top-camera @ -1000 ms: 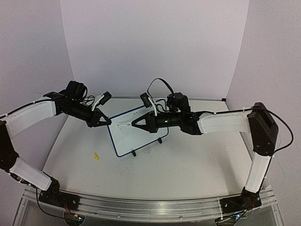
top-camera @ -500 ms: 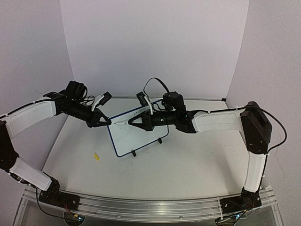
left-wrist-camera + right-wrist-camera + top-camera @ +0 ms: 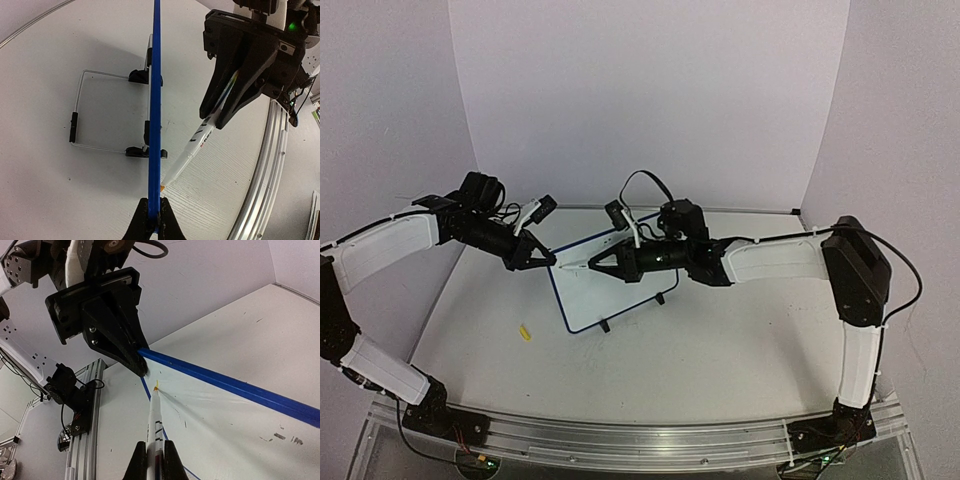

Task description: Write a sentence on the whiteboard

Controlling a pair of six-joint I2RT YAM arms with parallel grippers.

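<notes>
**Marker tip at board corner, both grippers clamped**

Whiteboard (image 3: 612,296): stands near the middle of the table (image 3: 740,340), propped at a tilt on its black feet, blue-framed. Left wrist view sees it edge-on (image 3: 156,100), with a wire stand (image 3: 75,125) folded out behind it on the table.

Left gripper (image 3: 551,260): comes in from 9 o'clock and its fingers are pinched closed on the board's frame at the 10 o'clock corner (top view). Left wrist view shows both fingertips (image 3: 145,220) squeezed against the blue edge, no gap visible.

Right gripper (image 3: 594,265): reaches in from 3 o'clock across the board's face, jaws clenched around the barrel of a white marker (image 3: 575,266). Right wrist view has the barrel (image 3: 155,425) running straight out between the two fingers toward 12 o'clock.

Marker: uncapped, tip yellow-orange. Points toward 9 o'clock in the top view, its tip just beside the left gripper's fingers, under the frame's upper edge. Tip is at or just off the white surface; cannot tell whether it touches.

Faint strokes (image 3: 176,411): a few thin lines on the board at about 4 o'clock from the tip, right wrist view only. Not legible as letters.

Yellow marker cap (image 3: 525,332): lies on the table at 8 o'clock from the board, well apart from both grippers.
</notes>
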